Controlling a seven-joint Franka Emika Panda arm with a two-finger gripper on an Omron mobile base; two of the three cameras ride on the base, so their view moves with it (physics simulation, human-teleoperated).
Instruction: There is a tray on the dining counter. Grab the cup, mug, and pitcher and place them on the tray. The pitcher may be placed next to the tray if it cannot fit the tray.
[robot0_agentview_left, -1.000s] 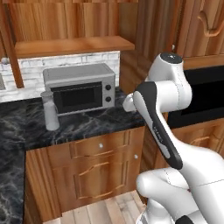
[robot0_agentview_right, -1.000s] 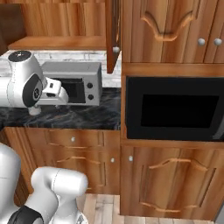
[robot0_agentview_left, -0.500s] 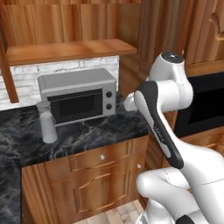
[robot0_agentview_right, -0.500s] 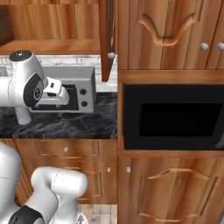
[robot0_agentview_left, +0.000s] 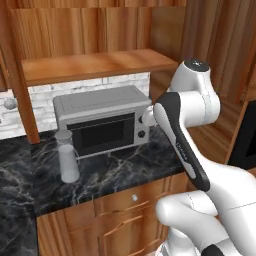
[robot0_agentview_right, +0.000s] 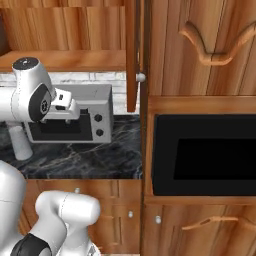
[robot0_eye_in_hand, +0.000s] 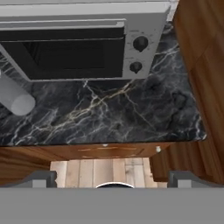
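The tall pale grey pitcher (robot0_agentview_left: 67, 160) is waiting untouched at the left of my frame; I'm hovering the gripper (robot0_eye_in_hand: 111, 178), fingers wide, nothing collected yet

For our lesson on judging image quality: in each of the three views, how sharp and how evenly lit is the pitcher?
Left base view: pitcher soft-edged, evenly lit, faint shadow on the counter. Right base view: pitcher small and blurry, partly behind the arm. Hand view: pitcher cut by the frame edge, flat grey, no glare.
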